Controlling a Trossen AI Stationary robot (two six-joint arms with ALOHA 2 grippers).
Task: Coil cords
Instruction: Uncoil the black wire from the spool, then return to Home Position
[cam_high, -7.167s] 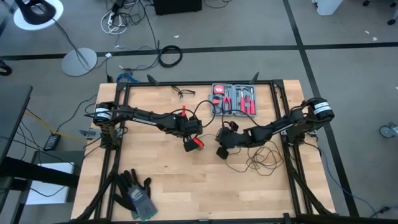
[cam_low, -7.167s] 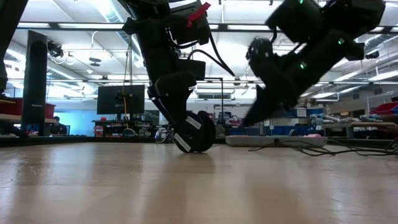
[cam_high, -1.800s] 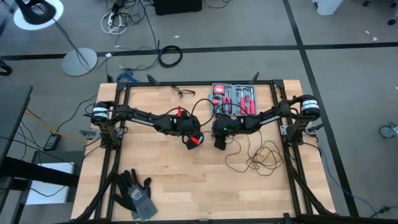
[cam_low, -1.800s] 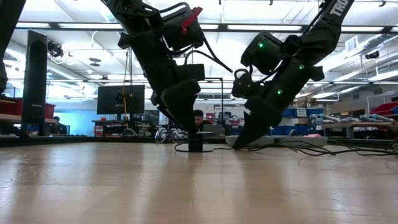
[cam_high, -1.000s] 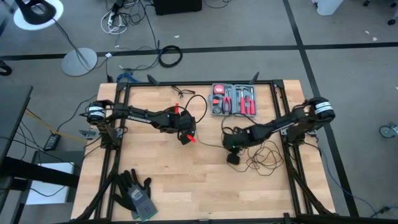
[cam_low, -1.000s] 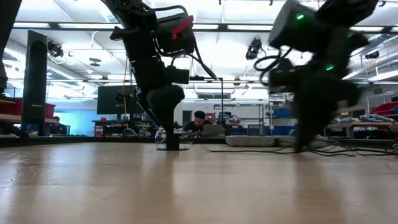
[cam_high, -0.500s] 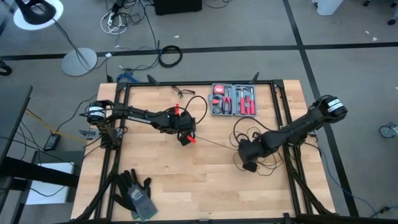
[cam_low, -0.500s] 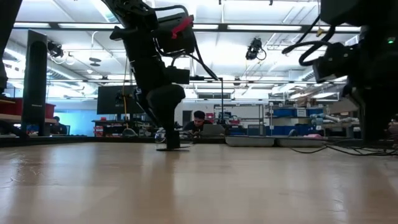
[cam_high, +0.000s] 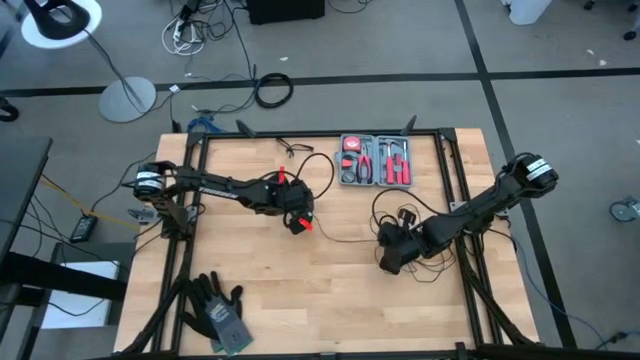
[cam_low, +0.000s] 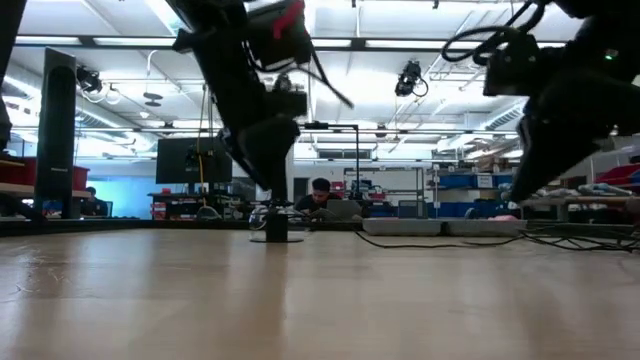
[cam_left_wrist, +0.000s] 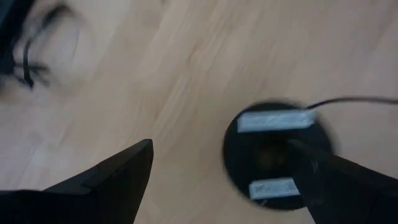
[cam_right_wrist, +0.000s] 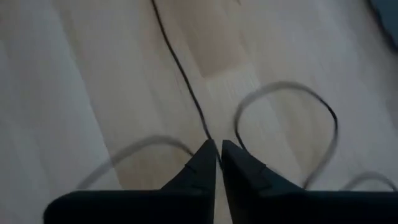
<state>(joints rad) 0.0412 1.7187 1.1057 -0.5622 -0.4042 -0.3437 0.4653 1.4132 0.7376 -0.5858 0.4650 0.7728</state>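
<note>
Wood table (cam_high: 260, 290) under us, workshop beyond. Our left gripper (cam_left_wrist: 224, 180) gapes wide over the puck (cam_left_wrist: 273, 155); our right gripper (cam_right_wrist: 217, 163) pinches the cord (cam_right_wrist: 180, 74) at the loose loops.

Despite some blur, the cable (cam_right_wrist: 186, 81) can be seen between the right fingers (cam_right_wrist: 202, 165).

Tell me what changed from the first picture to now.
The right gripper moved from table centre toward the right front, dragging the cord, which now runs in a slack curve from the puck; its fingers pinch the cord almost shut. The left gripper shifted slightly back-left, open over the puck. Toolkit and gloves stayed put.
</note>
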